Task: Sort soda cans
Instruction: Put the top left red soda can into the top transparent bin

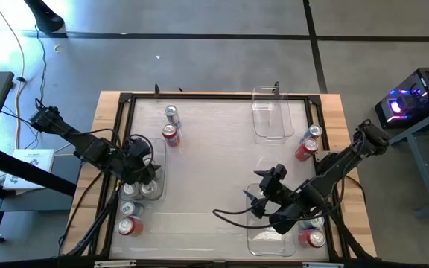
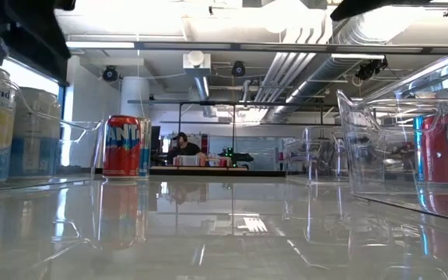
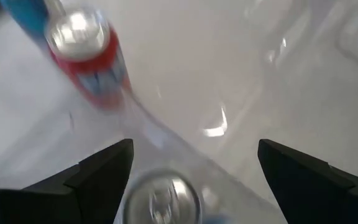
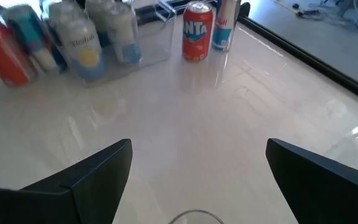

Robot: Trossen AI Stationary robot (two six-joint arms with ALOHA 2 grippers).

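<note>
The glossy white tabletop (image 1: 214,149) spreads out ahead of both my sets of fingers, framed by a dark rail and wooden edge.

Three clear plastic bins sit on it. One bin (image 1: 153,167) lies right under my left fingers (image 1: 146,173); a second bin (image 1: 270,237) lies under and just behind my right fingers (image 1: 263,199); the third, an empty bin (image 1: 272,113), stands well ahead of my right fingers at the far side.

My left fingers are spread wide with nothing between them, hovering over the near bin. Directly below their gap I see the silver top of a can (image 3: 162,198) standing in that bin, beside other pale cans (image 1: 134,190). Just ahead of those fingers, outside the bin, stands a red Fanta can (image 1: 171,135) with a blue can (image 1: 171,114) just beyond it. Behind my left fingers, toward the tabletop's near edge, stands a red can (image 1: 130,226).

My right fingers are also spread wide and empty, above bare tabletop. From there the Fanta can (image 4: 197,31) shows far across. Off to their outer side, by the rail, stand a red can (image 1: 304,151) and a blue can (image 1: 313,134) close together. Behind them, a red can (image 1: 313,238) stands near the corner.
</note>
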